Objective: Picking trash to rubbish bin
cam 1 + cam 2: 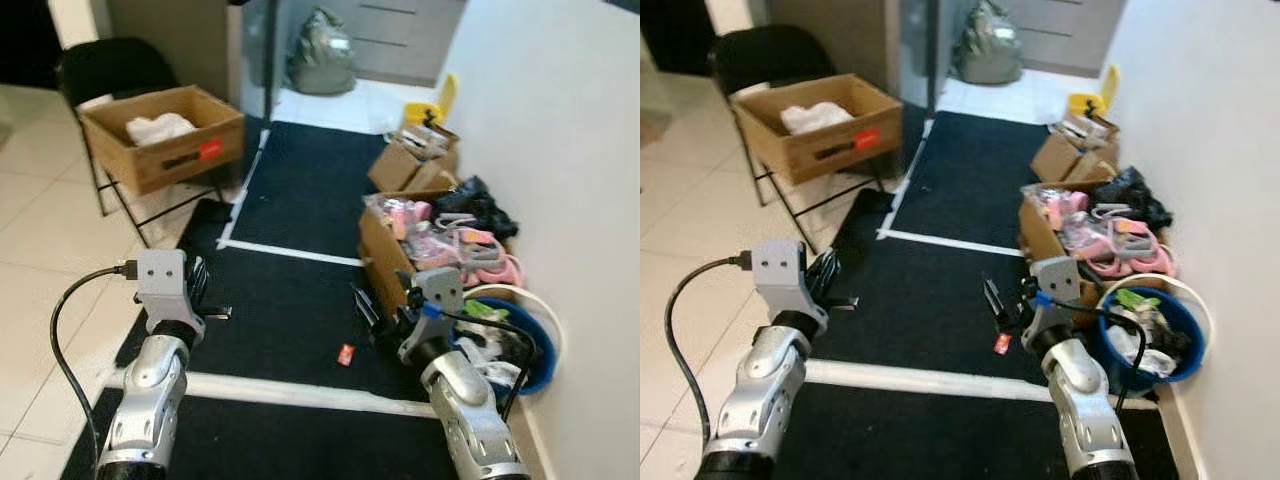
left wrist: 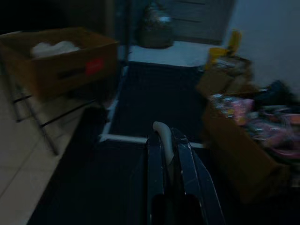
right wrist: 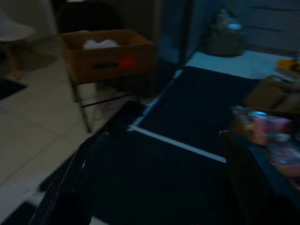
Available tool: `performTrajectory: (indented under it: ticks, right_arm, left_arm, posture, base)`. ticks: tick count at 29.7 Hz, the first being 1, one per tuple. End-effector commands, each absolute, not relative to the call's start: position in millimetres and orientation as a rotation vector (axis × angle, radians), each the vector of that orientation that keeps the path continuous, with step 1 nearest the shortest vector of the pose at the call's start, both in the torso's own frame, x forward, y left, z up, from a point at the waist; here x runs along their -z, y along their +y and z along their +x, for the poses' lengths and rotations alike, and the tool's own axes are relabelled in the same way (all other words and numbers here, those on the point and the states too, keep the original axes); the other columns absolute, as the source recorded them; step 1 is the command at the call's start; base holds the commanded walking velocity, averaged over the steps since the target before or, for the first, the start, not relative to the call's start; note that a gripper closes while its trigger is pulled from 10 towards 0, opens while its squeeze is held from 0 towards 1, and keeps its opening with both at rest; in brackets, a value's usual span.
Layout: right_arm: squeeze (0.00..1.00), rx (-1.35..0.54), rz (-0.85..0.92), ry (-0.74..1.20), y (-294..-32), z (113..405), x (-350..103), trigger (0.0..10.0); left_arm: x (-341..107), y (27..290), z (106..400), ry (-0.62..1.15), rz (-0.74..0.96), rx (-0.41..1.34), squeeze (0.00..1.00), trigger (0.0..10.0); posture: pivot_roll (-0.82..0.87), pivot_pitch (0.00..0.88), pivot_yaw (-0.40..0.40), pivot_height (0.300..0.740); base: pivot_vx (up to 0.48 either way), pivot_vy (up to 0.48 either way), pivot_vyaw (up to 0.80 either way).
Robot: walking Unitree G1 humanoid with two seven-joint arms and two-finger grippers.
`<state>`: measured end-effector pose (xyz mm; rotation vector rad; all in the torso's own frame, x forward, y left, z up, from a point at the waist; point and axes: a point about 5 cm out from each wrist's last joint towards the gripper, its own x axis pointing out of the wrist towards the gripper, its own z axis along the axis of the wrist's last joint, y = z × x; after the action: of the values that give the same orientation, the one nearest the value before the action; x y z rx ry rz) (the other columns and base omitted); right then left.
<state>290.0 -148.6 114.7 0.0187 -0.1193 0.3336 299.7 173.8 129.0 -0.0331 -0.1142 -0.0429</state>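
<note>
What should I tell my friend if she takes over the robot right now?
Left gripper: shut on a small pale scrap, held up over the black mat.
Right gripper: open, empty, low over the mat beside the red scrap.
Red scrap: on the mat, not picked up yet.
Blue bin: by the wall on the robot's right, already holding rubbish.
Cardboard box: on a chair ahead to the left, with something white inside.
Done: one scrap is in hand.
Left: probably drop it in the bin, then fetch the red scrap.
</note>
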Motion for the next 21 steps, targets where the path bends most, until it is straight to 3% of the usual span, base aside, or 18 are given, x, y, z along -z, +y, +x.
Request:
performTrajectory:
  ticks: [1,8,21]
  right_arm:
    - [0.0,-0.312,0.032,-0.106,-153.5,288.1,-113.1,10.0]
    - [0.0,-0.272,0.075,-0.065,-161.7,287.6,-103.0,10.0]
    - [0.0,-0.331,0.081,-0.034,-148.2,285.1,-98.7,10.0]
  left_arm:
    - [-123.8,179.4,298.2,-0.09,-0.022,0.033,0.0,10.0]
    - [-121.8,179.5,294.4,-0.075,-0.012,0.027,0.0,10.0]
    - [-121.9,169.2,296.3,-0.072,-0.022,0.054,0.0,10.0]
  posture:
    - [-0.04,0.062,-0.057,0.74]
    - [-0.02,0.064,-0.049,0.74]
    - [-0.02,0.069,-0.04,0.74]
  base:
    - [0.0,0.0,-0.56]
    - [0.0,0.0,-0.55]
    - [0.0,0.0,0.0]
